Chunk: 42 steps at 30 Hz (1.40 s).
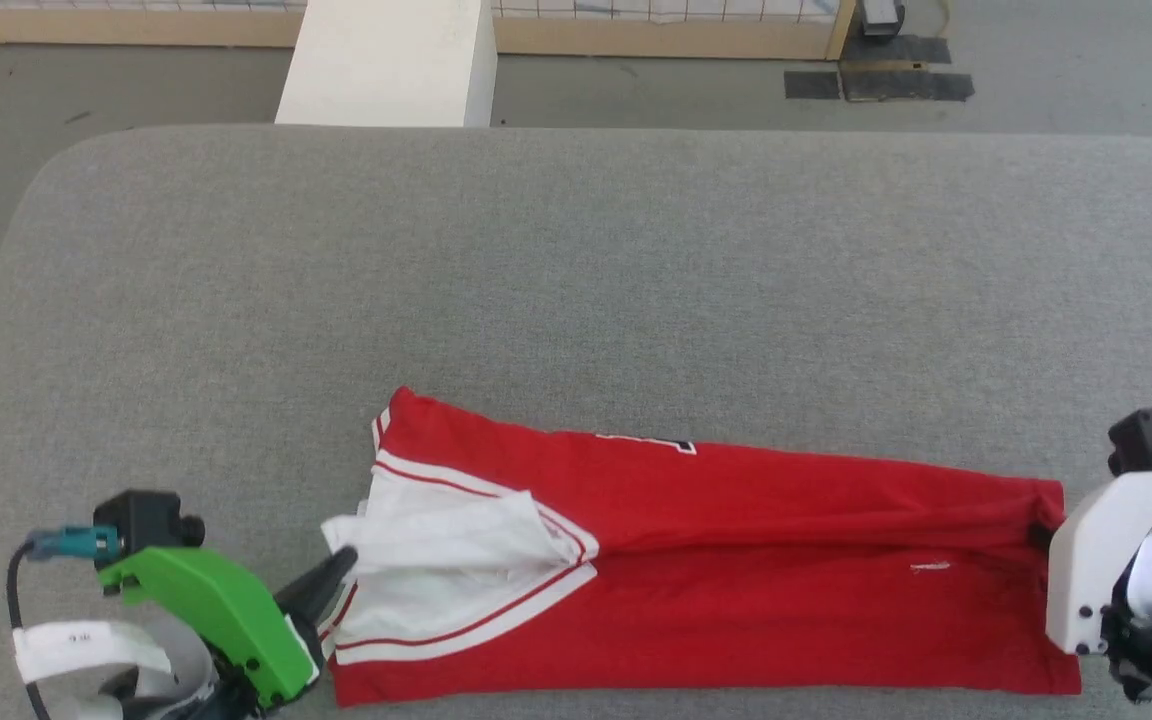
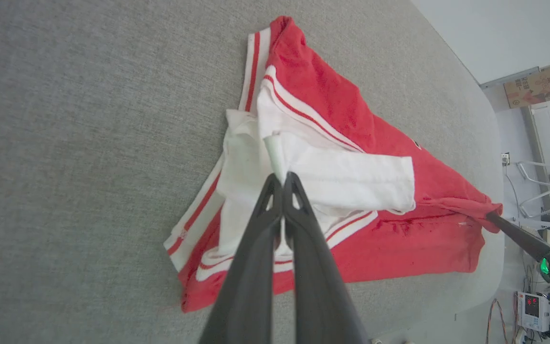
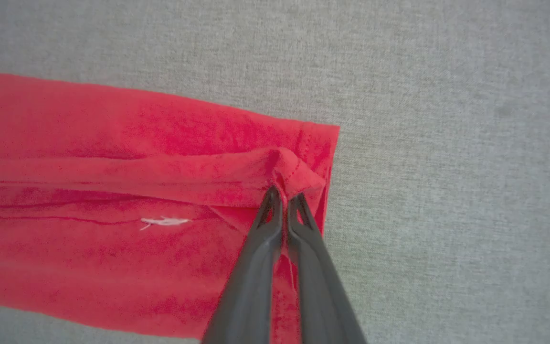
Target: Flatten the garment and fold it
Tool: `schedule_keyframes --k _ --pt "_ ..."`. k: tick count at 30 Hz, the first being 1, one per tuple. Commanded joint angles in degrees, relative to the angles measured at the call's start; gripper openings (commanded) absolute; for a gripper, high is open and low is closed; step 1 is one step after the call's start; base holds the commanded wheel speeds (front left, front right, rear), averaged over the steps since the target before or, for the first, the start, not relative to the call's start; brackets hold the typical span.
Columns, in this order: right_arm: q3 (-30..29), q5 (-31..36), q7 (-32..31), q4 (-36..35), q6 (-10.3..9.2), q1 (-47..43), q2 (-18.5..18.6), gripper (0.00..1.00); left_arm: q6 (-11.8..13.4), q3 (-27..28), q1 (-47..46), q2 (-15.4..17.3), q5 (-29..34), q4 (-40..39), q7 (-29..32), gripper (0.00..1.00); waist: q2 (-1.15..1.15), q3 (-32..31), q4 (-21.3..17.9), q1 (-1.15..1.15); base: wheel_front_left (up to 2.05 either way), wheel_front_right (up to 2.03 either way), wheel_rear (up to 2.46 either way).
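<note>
The garment [image 1: 736, 560] lies as a long red band folded lengthwise near the table's front edge, its white sleeves bunched at its left end. My left gripper [image 1: 341, 562] is shut on the white sleeve; in the left wrist view my left gripper [image 2: 282, 179] pinches a fold of white cloth of the garment [image 2: 351, 177]. At the band's right end my right gripper [image 1: 1039, 535] is shut on the red hem. The right wrist view has my right gripper [image 3: 284, 193] closed on a raised pleat of the garment [image 3: 112, 200].
The grey fabric table [image 1: 576, 260] stretches wide behind the garment. A white block [image 1: 391, 60] stands on the floor past the far edge, by a wooden frame [image 1: 656, 35]. In the left wrist view, equipment [image 2: 537, 306] sits beyond the table's end.
</note>
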<state>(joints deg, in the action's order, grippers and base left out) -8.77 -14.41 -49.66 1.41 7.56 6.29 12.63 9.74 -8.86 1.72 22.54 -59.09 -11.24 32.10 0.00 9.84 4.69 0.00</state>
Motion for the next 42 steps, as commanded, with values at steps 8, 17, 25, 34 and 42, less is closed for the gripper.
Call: schedule_keyframes --k 8,17,25,34,42 --pt "0.3 0.0 1.7 2.6 -0.08 -3.3 -1.4 0.0 1.9 -0.7 3.4 -1.0 0.1 6.0 0.0 0.0 0.0 -1.3 -0.8 0.0 0.0 0.0 0.0" --pt "0.8 -1.5 2.5 2.8 -0.08 -5.1 -0.8 1.0 4.3 -1.8 3.7 0.0 2.7 9.2 0.1 1.0 0.0 -4.0 -1.9 0.0 0.0 0.0 0.0" --pt "-3.5 -5.6 -1.8 -4.4 -0.08 -8.5 2.5 1.0 6.9 2.1 3.6 4.5 5.6 3.7 -1.7 1.0 0.0 -6.1 -2.6 0.0 0.0 0.0 0.0" --pt "-3.5 -11.6 -2.0 -5.7 -0.08 -5.1 5.6 1.0 -0.6 6.1 -4.7 4.6 17.5 0.8 -27.5 1.0 0.0 -1.9 -2.4 0.0 0.0 0.0 0.0" --pt "0.9 -14.1 -0.6 -1.1 -0.08 -3.1 6.8 1.0 -5.0 5.2 -10.1 2.5 25.8 6.9 -45.2 1.0 0.0 2.8 -1.3 0.0 0.0 0.0 0.0"
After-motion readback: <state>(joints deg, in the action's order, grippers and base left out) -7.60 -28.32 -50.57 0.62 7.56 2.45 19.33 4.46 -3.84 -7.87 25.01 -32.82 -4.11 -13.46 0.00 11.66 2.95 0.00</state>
